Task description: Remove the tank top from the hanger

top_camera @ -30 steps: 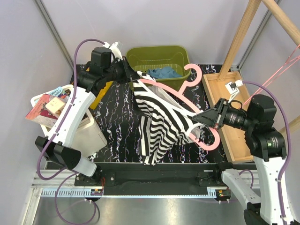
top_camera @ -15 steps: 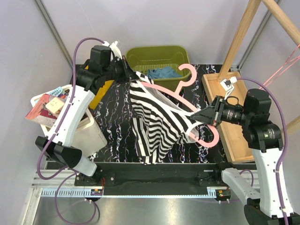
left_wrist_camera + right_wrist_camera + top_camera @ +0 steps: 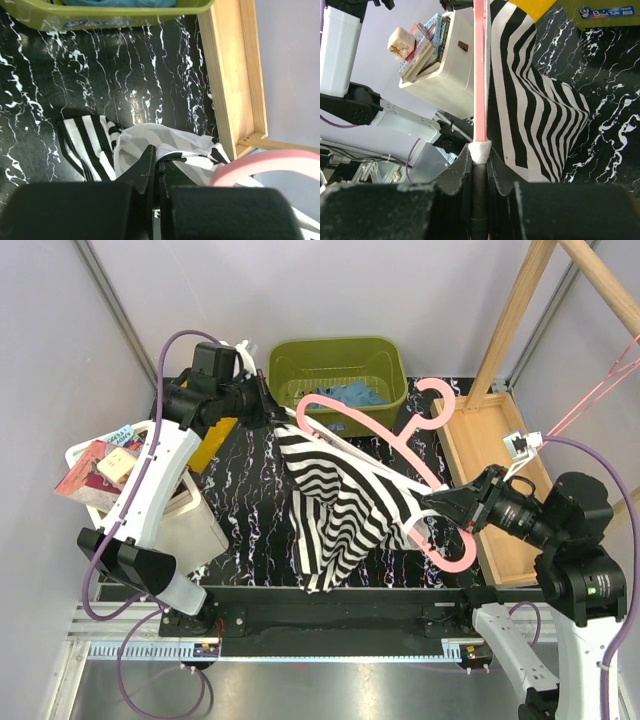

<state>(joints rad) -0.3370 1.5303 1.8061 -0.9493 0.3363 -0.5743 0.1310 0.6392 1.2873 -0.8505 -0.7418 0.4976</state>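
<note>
Above a black marbled table (image 3: 250, 495), the tank top (image 3: 345, 510) is hung between both grippers. The left gripper (image 3: 155, 162) is pressed together on a fold of its fabric, which spills just beyond the fingertips. The right gripper (image 3: 480, 150) is pinched on the hanger (image 3: 479, 75), with striped cloth draped directly ahead along it.

Your table (image 3: 250, 490): black top with white marbling, arm bases at its near edge.
1. Green basket (image 3: 385, 390), far edge, middle.
2. Wooden tray (image 3: 490, 440), along your right edge.
3. White bin (image 3: 195, 525), at the left edge.
4. Yellow item (image 3: 210, 445), between bin and basket, partly hidden.
5. Tank top (image 3: 340, 510), over the middle; whether its hem touches the top, you cannot tell.
</note>
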